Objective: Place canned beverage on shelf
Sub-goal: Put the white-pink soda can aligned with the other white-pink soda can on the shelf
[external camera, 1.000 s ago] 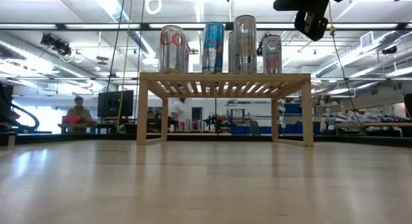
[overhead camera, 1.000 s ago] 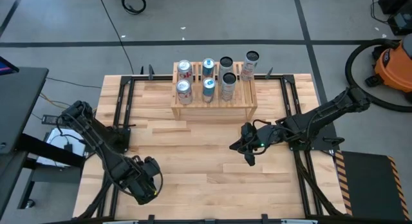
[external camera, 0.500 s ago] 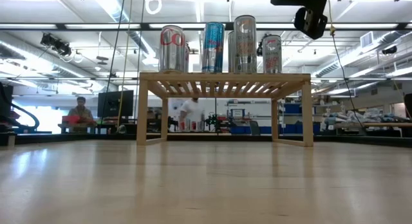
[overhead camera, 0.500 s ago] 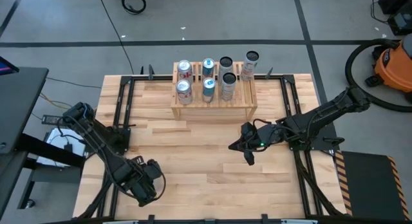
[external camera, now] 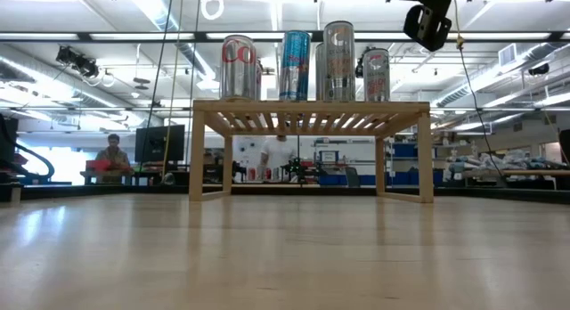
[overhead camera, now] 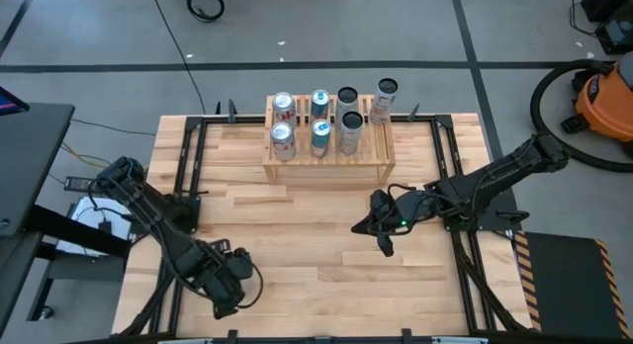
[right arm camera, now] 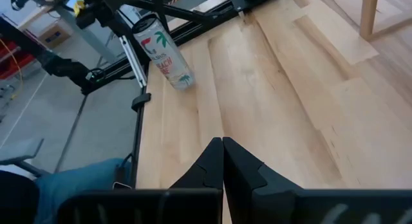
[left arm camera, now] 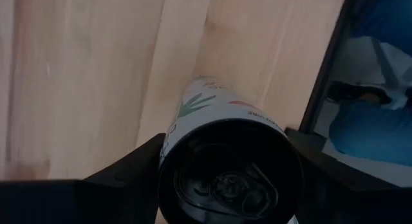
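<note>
1. Since one second earlier, the left gripper (overhead camera: 229, 283) had shifted slightly toward the surface's near edge and narrowed its jaws from wide open to a clamp on the can (left arm camera: 225, 159); the right arm had barely changed position.
2. Left gripper state: closed on the can, with one finger pressed against each side of the can body, as shown in the left wrist view.
3. Can location: near-left corner of the surface (overhead camera: 316, 235), close to the left frame rail. The right wrist view showed it leaning rather than upright, white with red lettering and a palm print (right arm camera: 162, 53).
4. Right gripper (overhead camera: 384, 243) state: fully closed and empty, hovering over the right-centre of the surface.
5. Governing relation: the shelf (overhead camera: 328, 158) stood at the far centre edge, well apart from the held can and diagonally away to the right. The right arm was nearer the shelf, but the left arm held the can.
6. Shelf occupancy: seven cans (overhead camera: 318, 122) stood upright on the slatted top, grouped toward its left and rear.
</note>
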Motion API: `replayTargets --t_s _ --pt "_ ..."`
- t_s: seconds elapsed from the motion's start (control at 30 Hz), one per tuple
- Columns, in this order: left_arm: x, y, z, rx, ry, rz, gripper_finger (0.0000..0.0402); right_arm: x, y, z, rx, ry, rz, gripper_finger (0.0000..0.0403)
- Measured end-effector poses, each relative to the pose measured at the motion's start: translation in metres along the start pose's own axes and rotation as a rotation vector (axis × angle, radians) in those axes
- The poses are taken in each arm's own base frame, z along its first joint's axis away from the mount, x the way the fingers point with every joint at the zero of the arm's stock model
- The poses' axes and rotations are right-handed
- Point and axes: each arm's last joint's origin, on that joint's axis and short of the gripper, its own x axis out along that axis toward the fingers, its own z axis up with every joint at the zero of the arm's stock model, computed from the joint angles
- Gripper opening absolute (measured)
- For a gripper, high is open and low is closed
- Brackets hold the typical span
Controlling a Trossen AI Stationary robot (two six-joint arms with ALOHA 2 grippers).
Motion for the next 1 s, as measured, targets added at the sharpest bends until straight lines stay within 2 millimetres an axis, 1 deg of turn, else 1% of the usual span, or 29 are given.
replayTargets --t_s 0.2,0.37,0.6,0.87,1.0 --pt "-0.004 0.008 0.017 0.107 -0.024 -0.002 0.0265 0.0 0.001 0.0 -0.092 -0.001 0.021 0.0016" --pt "-0.003 0.016 0.029 0.214 -0.032 0.01 0.0266 0.0 0.004 0.003 -0.131 -0.022 0.067 0.0027" --pt "-0.003 0.025 0.041 0.368 -0.038 0.009 0.0267 0.0 0.006 0.005 -0.221 -0.045 0.083 0.0034" --pt "-0.003 0.037 0.057 0.456 -0.059 0.015 0.0267 0.0 0.006 0.006 -0.269 -0.047 0.094 0.0035" --pt "-0.003 0.045 0.065 0.47 -0.062 0.024 0.0267 -0.001 0.009 0.005 -0.315 -0.038 0.149 0.0038"
